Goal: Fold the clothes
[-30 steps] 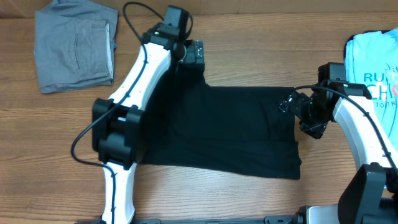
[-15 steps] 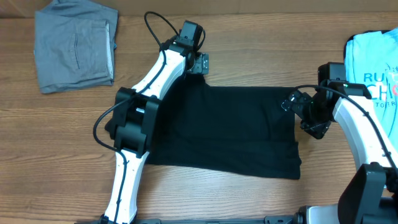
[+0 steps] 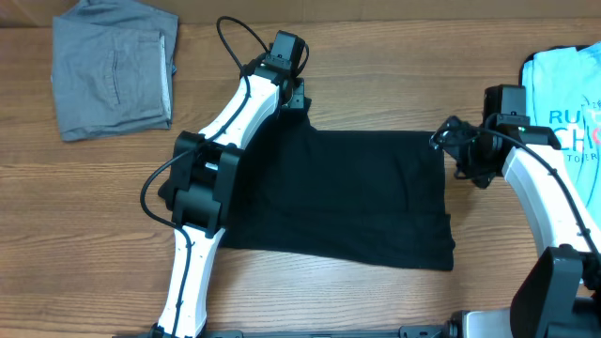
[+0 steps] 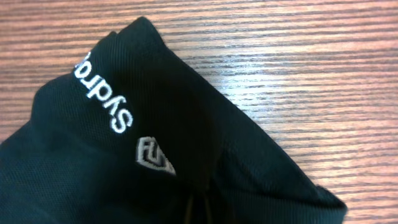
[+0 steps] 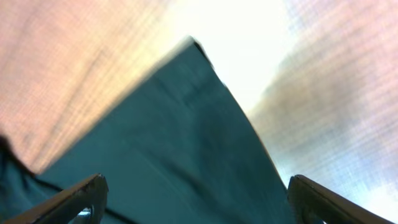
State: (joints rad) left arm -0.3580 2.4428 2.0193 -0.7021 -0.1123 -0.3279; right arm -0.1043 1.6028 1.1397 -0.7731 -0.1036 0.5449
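The black garment (image 3: 347,192) lies spread flat across the middle of the table. My left gripper (image 3: 294,98) is at its far left corner. In the left wrist view the jaws (image 4: 198,214) are pinched together, buried in black fabric (image 4: 93,162) just below the white logo marks (image 4: 102,93). My right gripper (image 3: 450,141) is at the garment's far right corner. Its fingers (image 5: 93,190) stand wide apart in the right wrist view, with the dark fabric corner (image 5: 186,143) lying between them and not clamped.
A folded grey garment (image 3: 113,70) lies at the far left of the table. A light-blue printed T-shirt (image 3: 568,89) lies at the far right edge, just behind my right arm. Bare wooden tabletop (image 3: 376,56) surrounds the black garment.
My left arm moved down, then its gripper shut on the black garment's corner. My right gripper shifted slightly away from me, up to the far right corner, still open.
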